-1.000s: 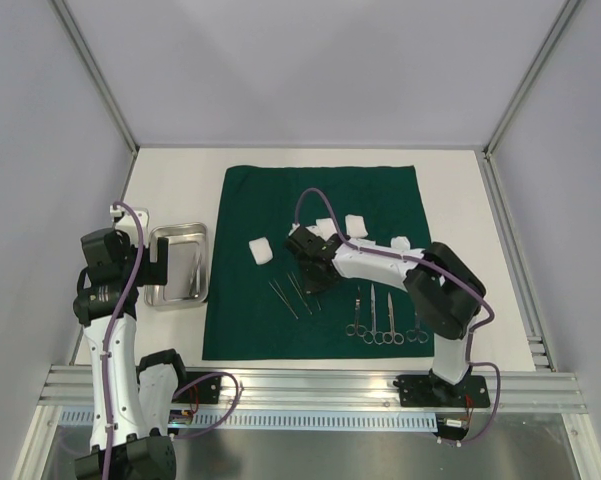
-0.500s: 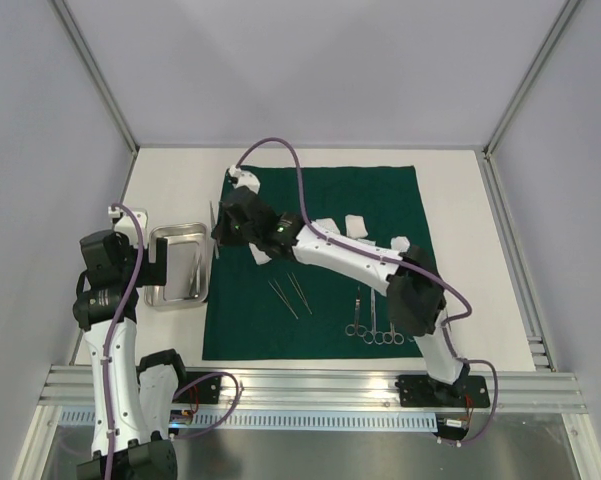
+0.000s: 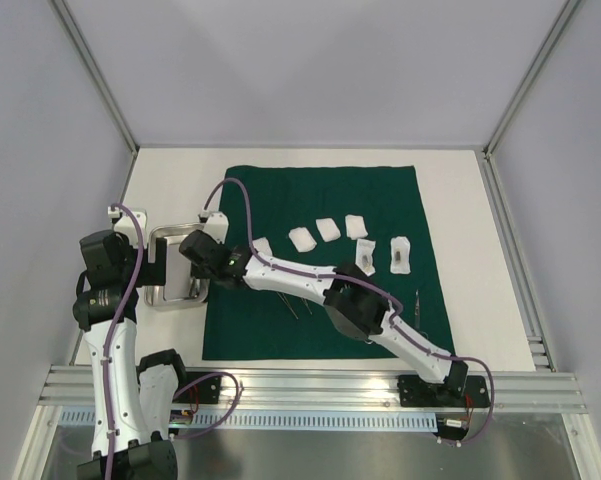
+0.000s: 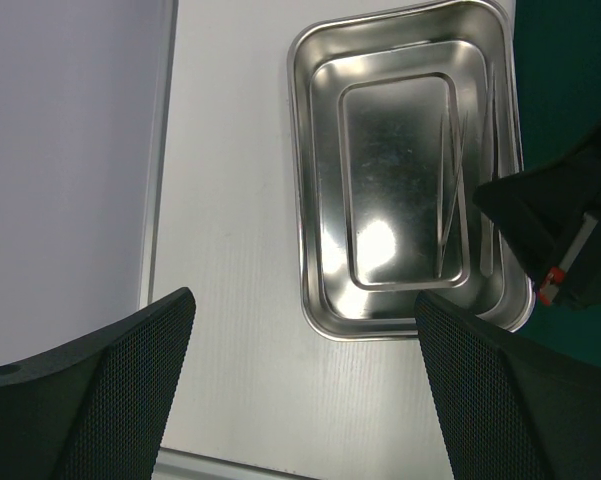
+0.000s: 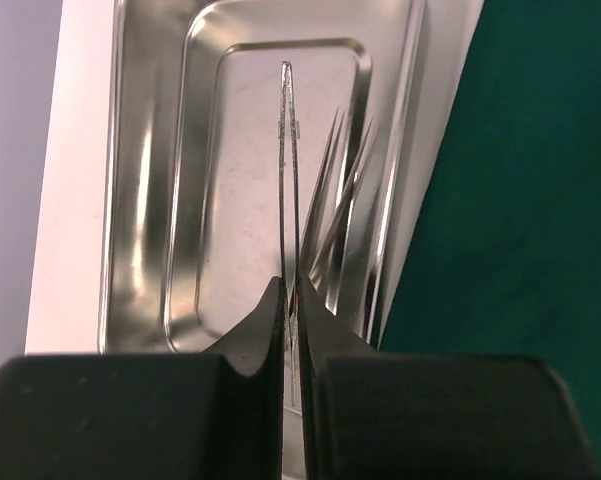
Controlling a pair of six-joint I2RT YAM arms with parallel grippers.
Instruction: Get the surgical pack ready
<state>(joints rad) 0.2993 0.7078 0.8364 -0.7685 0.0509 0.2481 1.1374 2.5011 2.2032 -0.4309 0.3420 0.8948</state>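
Jaws of the right gripper (image 5: 290, 300) clamp a slim pointed steel instrument (image 5: 286, 150), its tip over the small rectangular steel tray (image 5: 140, 200), at nine o'clock of the dark green cloth drape (image 3: 320, 190). Likely stiff, light, slick: pinch mid-shank. Left gripper (image 4: 302, 300) gapes wide above the tray, empty.

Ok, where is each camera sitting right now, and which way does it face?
Top external: above and behind the bases, looking down on the green drape; both arms show.
Left wrist: straight down on the steel tray; open left gripper frames the bottom.
Right wrist: along the shut right gripper, slim instrument pinched over the tray.
Shared: all three show the tray.
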